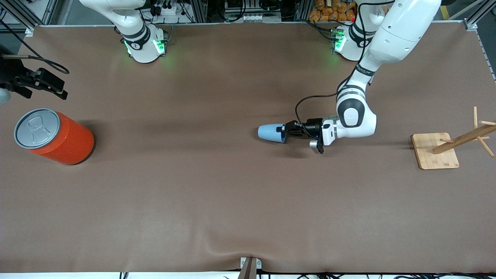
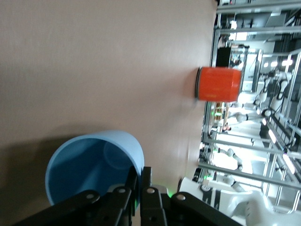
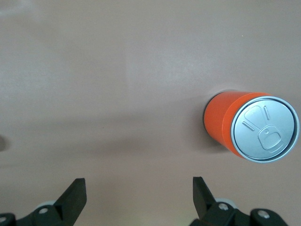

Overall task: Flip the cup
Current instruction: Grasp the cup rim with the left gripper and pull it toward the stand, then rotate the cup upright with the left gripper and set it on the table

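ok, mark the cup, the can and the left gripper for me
cup [image 1: 270, 133], front view, on its light-blue side wall.
can [image 1: 69, 144], front view, on its orange side.
left gripper [image 2: 139, 181], left wrist view, midway between the fingers, shut on the cup's rim.

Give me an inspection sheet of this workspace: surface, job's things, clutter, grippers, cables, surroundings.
Surface: brown table cover, a wrinkle at its edge nearest the front camera.
Job's things: light-blue cup on its side, mouth toward the left arm's end of the table.
Clutter: orange can upright at the right arm's end; wooden rack at the left arm's end.
Grippers: left gripper shut on the cup's rim, one finger inside; right gripper open, over the table near the can, waiting.
Cables: black cable looping along the left arm.
Surroundings: aluminium framing and other equipment past the table's edge.
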Tool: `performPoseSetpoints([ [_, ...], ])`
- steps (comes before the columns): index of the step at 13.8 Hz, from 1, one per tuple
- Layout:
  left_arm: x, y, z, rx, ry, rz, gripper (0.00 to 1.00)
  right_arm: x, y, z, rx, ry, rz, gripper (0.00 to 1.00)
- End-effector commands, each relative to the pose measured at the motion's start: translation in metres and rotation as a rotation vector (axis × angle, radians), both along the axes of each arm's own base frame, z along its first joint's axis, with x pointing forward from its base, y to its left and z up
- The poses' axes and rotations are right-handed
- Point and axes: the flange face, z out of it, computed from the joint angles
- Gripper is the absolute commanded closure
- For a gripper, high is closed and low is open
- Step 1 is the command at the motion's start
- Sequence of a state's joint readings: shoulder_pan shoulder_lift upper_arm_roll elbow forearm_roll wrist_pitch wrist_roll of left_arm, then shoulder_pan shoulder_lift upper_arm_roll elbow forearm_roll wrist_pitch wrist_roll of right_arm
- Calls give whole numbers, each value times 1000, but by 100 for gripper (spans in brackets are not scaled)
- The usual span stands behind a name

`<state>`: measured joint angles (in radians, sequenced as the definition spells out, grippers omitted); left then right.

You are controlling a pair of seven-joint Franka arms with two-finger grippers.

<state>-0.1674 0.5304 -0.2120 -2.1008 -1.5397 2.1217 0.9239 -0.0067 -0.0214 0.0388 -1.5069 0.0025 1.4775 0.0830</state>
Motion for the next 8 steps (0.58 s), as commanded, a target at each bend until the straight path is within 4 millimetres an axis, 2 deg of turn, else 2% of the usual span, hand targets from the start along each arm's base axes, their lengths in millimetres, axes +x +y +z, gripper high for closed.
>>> performPoseSetpoints([
  [1,16,6,44,35,12,22,100,-4,-5,1,1,0,8,0],
  [5,42,57,93,224,13,-33,100,-4,-5,1,0,0,8,0],
  [8,50,92,136,384,-20,-58,100,-5,-9,1,1,4,2,0],
])
